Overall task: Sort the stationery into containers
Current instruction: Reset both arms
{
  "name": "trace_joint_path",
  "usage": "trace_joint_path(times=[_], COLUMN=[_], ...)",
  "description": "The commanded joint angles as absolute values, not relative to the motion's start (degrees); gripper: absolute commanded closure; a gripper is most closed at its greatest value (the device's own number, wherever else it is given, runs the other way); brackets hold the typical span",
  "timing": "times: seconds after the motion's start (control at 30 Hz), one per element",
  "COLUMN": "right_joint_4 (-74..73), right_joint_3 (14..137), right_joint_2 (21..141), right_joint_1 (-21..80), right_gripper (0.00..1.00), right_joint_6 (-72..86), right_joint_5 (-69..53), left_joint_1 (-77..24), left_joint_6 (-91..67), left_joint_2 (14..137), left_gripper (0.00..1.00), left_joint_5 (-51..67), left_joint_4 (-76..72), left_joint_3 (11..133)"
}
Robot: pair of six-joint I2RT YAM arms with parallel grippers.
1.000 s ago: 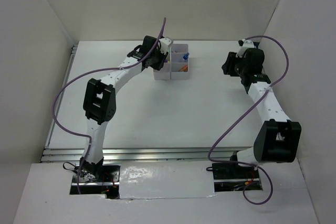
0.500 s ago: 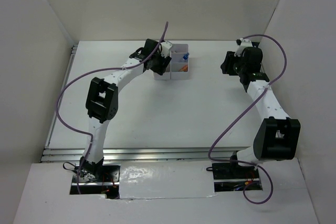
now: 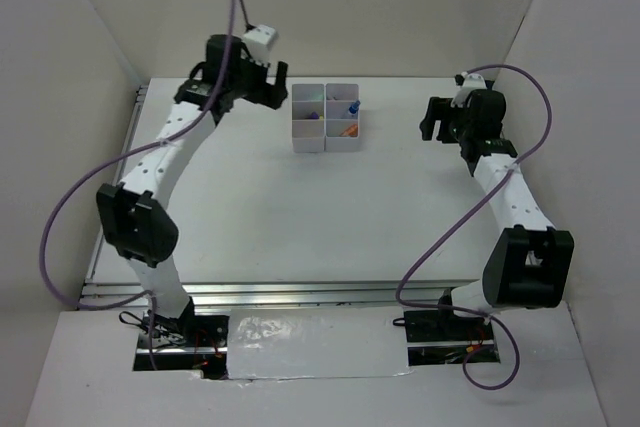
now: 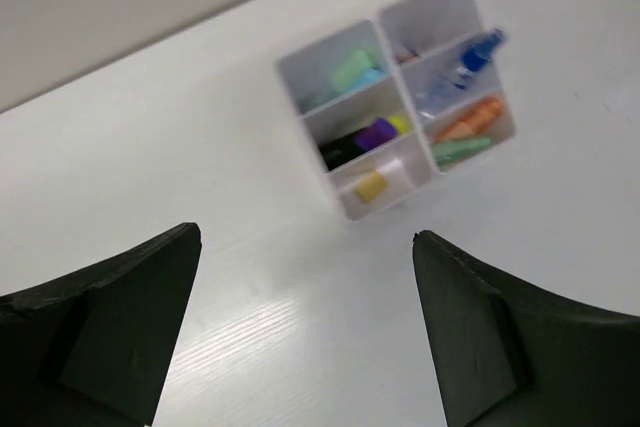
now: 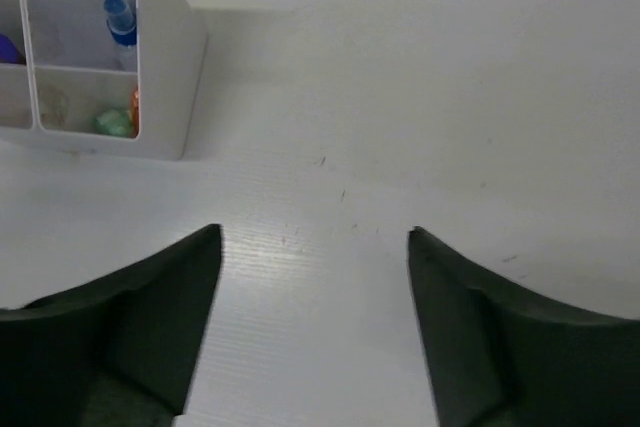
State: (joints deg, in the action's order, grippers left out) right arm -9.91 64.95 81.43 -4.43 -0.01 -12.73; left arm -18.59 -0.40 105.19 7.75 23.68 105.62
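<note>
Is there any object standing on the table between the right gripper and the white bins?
Nothing visible does. In the right wrist view, the open right gripper has only bare table in front of it. The white bins stand ahead and off to one side, with no loose item between.

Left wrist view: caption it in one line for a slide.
Open left end effector overlooking the white six-bin organizer, stocked with markers and a blue-capped tube.
</note>
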Motion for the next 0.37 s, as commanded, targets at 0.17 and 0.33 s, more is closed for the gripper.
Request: trace_joint_path(times=[0.17,0.33], right_joint_4=[-7.0,-5.9], right_joint_3=[62.1,59.2], right_joint_2=[77.5,76.2], right_joint_1=[-9.8,-10.9], right_gripper=[0.0,0.0], right_joint_6=[-3.4,-3.5], right_joint_5=[-10.5,-9.9], left_joint_1=[-6.8,-0.3], left_joint_6=[-2.9,-3.8], left_joint_2=[100.1,93.4], left_gripper=[0.01,0.01], left_joint_5=[-7.1,-5.5], left_joint_4=[37.0,30.0], left_joint_3=[96.9,81.8])
